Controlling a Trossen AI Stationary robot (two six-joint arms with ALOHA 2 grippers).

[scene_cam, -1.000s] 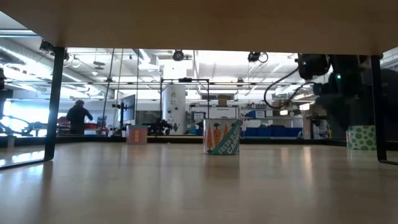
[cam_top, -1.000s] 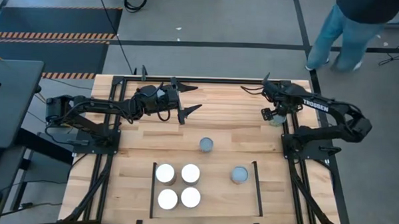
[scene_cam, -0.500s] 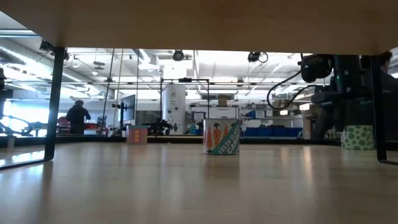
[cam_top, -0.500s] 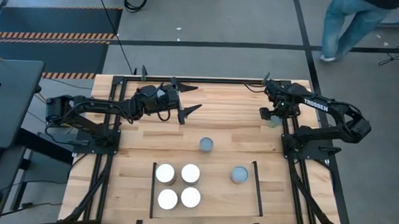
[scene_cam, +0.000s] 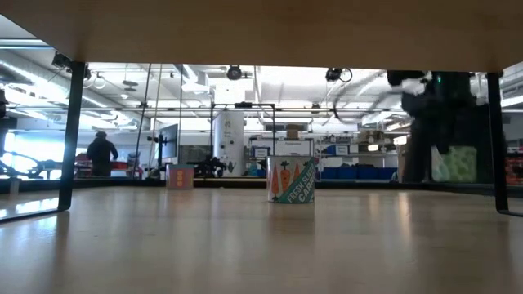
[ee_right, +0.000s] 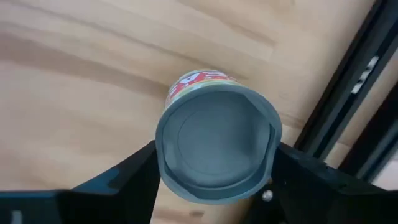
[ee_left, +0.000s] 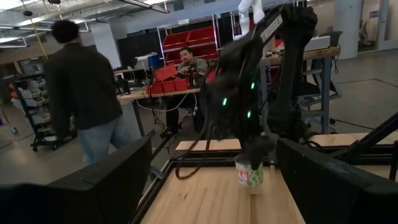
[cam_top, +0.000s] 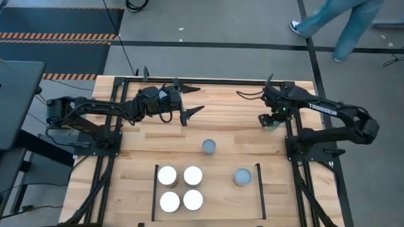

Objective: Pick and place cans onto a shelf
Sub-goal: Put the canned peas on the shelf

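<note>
Above the wooden tabletop (cam_top: 236, 108), a can (ee_right: 214, 143) is held between the right gripper's (ee_right: 214, 163) closed jaws; left gripper (cam_top: 191, 102) is gaping empty.

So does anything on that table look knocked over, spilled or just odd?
Nothing stands out. Five cans stand upright on the shelf, one can stands alone mid-table, and the right end effector grips a green-dotted can upright near the far right edge.
</note>
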